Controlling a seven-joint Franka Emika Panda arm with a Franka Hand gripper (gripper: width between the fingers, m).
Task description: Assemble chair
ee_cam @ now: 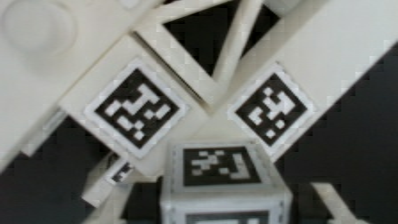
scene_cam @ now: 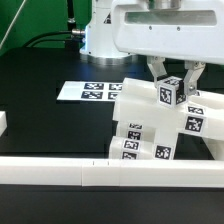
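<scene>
Chair [scene_cam: 150, 125]: stiff, light, slick plastic | peg [scene_cam: 171, 92]: take by cube head | gripper [scene_cam: 172, 82]: clenched on peg, over X-frame [ee_cam: 187, 60] | rail [scene_cam: 60, 170] beside

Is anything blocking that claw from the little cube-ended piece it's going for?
Nothing visible does. The claw already sits around the cube-ended peg, one finger on each side, right above the partly built chair. Whether the peg is seated there cannot be told.
</scene>
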